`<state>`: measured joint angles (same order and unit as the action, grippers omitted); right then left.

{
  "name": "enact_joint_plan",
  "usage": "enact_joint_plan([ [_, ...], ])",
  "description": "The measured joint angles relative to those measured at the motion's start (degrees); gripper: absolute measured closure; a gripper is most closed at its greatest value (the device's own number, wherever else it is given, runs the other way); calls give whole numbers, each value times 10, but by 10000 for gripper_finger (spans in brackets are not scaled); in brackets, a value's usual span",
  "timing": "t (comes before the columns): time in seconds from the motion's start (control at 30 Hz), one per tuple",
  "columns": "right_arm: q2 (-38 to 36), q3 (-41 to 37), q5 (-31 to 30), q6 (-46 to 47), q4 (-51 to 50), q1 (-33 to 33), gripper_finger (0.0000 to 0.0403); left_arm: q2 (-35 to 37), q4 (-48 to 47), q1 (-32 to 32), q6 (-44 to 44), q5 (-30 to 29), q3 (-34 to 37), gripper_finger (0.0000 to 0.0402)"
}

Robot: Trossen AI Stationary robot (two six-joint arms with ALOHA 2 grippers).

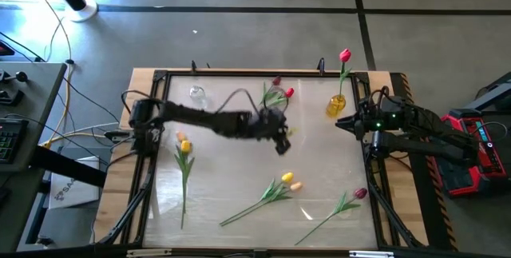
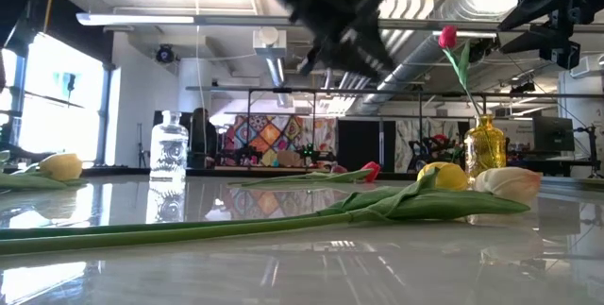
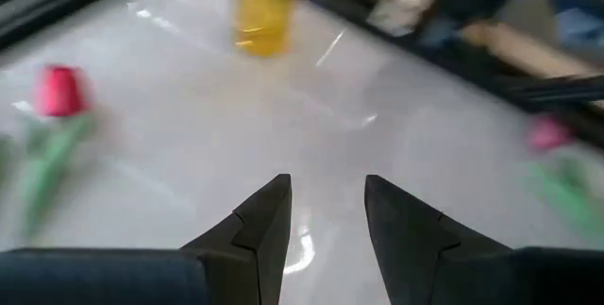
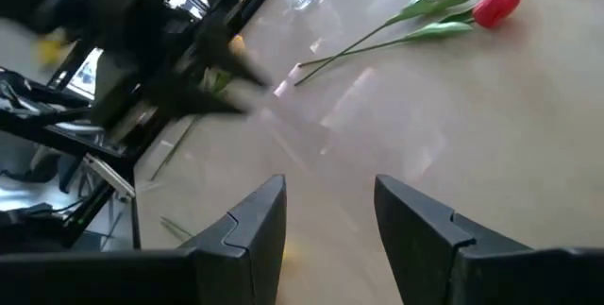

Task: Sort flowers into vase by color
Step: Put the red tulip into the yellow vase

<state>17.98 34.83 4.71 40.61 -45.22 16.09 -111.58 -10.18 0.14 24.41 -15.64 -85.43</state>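
Note:
My left gripper (image 1: pixel 283 148) (image 3: pixel 326 184) hovers open above the middle of the table with nothing between its fingers. My right gripper (image 1: pixel 345 122) (image 4: pixel 330 184) waits open at the right edge. A yellow vase (image 1: pixel 337 105) (image 3: pixel 264 8) at the far right holds one pink-red tulip (image 1: pixel 344 54) upright by its stem. A clear vase (image 1: pixel 197 94) (image 2: pixel 170 149) stands at the far left. Two red tulips (image 1: pixel 284 92) (image 4: pixel 495 5) lie flat beyond my left gripper. One yellow and one peach-orange tulip (image 1: pixel 184 146) lie at the left, two yellow-orange tulips (image 1: pixel 289 180) (image 2: pixel 472 180) near the front, and a maroon tulip (image 1: pixel 360 193) at the front right.
A black frame (image 1: pixel 239 74) runs round the glossy white table top. Cables and a desk (image 1: pixel 24 106) lie off the left side. Bare table shows between the left gripper and the yellow-orange tulips.

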Motion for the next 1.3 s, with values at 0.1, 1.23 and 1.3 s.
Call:
enact_joint_plan([
  [0.1,0,0,-8,17,-1,0,251,0,-11,46,-42,38,0,275],
  [1.23,77,0,-131,121,0,0,251,-107,-81,222,-235,167,0,275],
  [1.3,80,0,-131,128,4,0,251,-108,-96,221,-219,167,0,275],
])
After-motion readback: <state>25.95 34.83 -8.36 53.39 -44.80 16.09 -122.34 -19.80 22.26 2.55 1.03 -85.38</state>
